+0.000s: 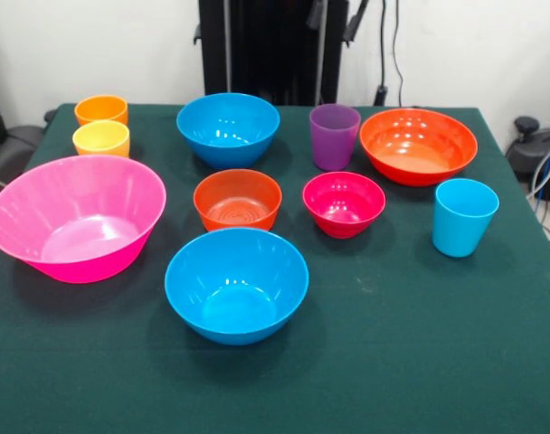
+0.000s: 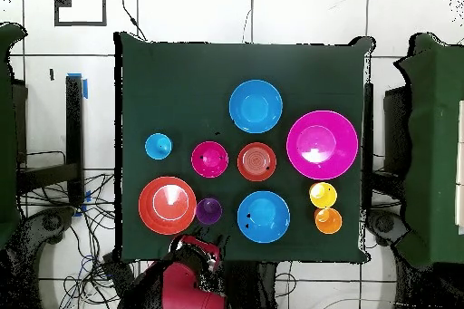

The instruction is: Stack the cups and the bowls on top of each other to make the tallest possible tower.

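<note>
All cups and bowls stand apart and upright on the green table [image 1: 393,362]. The large pink bowl [image 1: 76,217] [image 2: 322,144] is at the left. One blue bowl [image 1: 236,285] [image 2: 256,106] is near, the other [image 1: 228,128] [image 2: 263,217] far. The small orange bowl [image 1: 237,199] and magenta bowl [image 1: 344,203] are in the middle. The wide orange-red bowl [image 1: 418,145], purple cup [image 1: 335,136], light blue cup [image 1: 463,217], orange cup [image 1: 101,110] and yellow cup [image 1: 101,138] stand around them. My gripper [image 2: 199,253] is drawn back at the table's edge by the purple cup [image 2: 208,210].
The black pedestal [image 1: 270,45] stands behind the table's far edge. Cables hang at the far right [image 1: 384,54]. Dark equipment sits beside the table on the right [image 1: 537,149] and left [image 1: 8,145].
</note>
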`<action>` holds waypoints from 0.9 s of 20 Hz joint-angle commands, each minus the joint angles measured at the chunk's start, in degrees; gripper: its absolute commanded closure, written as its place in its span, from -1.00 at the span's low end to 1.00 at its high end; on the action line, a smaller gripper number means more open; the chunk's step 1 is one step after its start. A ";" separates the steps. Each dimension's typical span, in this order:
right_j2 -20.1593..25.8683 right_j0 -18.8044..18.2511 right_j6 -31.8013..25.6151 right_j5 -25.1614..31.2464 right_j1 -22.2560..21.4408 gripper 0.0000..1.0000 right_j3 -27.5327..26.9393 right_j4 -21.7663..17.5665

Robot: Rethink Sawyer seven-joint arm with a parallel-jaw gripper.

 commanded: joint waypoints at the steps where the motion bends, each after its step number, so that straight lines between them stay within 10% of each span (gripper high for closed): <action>1: 7.01 -4.97 8.16 -4.92 7.28 -1.00 -3.04 -1.17; 18: 12.69 -10.12 8.19 -12.71 12.19 -1.00 -2.56 -1.23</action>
